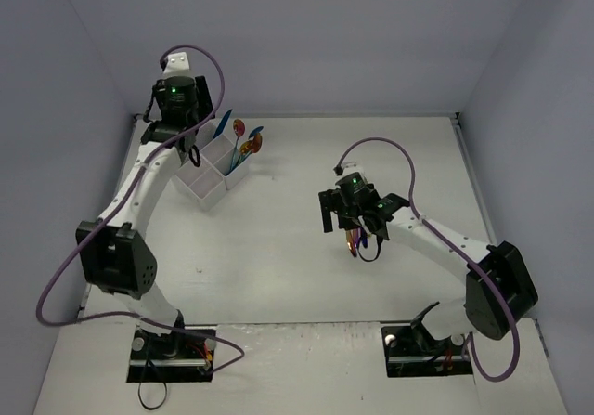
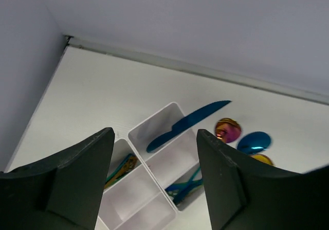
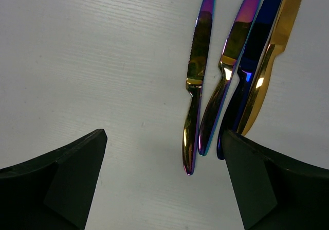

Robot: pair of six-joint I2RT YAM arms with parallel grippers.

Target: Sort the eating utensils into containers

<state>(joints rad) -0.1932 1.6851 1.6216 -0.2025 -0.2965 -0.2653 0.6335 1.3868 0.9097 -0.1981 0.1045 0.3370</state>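
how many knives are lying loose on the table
4, side by side under the right gripper: a purple-gold knife, a pink-gold knife, a dark blue knife and a gold knife. More may be hidden in the top view.

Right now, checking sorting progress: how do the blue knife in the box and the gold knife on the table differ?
The blue knife leans tilted in a box compartment, tip past the rim; the gold knife lies flat on the table. The blue knife is sorted; the gold knife waits beside three other knives. Both are shiny knives.
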